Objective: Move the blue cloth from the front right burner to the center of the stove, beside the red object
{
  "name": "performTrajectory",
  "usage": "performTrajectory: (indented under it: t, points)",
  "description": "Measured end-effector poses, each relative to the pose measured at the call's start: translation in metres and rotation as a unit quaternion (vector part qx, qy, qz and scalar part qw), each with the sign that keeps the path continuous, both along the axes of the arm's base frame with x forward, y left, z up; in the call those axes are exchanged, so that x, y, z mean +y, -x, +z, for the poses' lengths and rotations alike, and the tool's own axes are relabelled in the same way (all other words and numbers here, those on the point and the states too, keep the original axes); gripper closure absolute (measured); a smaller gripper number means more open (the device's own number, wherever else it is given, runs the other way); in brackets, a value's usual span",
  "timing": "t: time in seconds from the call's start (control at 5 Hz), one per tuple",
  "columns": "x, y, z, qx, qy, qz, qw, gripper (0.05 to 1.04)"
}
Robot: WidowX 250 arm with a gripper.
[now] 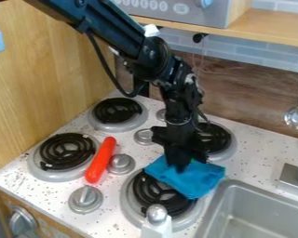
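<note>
Blue cloth [201, 179]: contact made; placement judged unfinished. Left to right: orange-red object [101, 160] lies beside a burner [50, 174]; cloth partly covers the near-right burner [129, 200], under the gripper [179, 165], whose grip state cannot be determined; sink [251, 189] adjoins.

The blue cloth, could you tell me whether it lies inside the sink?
No, the blue cloth lies partly over a black burner coil, beside the sink.
</note>
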State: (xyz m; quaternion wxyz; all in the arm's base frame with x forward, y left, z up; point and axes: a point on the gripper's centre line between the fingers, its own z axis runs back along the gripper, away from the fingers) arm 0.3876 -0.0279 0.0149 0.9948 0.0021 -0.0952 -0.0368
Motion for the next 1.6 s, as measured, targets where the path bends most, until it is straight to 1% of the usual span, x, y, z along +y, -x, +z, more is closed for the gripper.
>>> performTrajectory:
  t: [0.2,0.4,0.8,1.0,1.2,1.4,1.6]
  points:
    - [0.003,0.0,0.0,-0.001,-0.006,0.01,0.9999,1.006]
    - [0.007,-0.006,0.003,-0.004,-0.004,0.021,0.9998,1.009]
    - [0.067,-0.026,-0.007,0.005,-0.007,0.105,0.9944,1.009]
    - [0.08,-0.033,-0.009,0.008,-0.006,0.127,0.9919,1.009]
    - [0.103,-0.036,-0.013,0.009,-0.011,0.161,0.9868,1.009]
    - [0.113,-0.045,-0.009,0.006,-0.011,0.178,0.9839,1.009]
    - [0.116,-0.061,-0.005,-0.001,-0.01,0.184,0.9828,1.009]
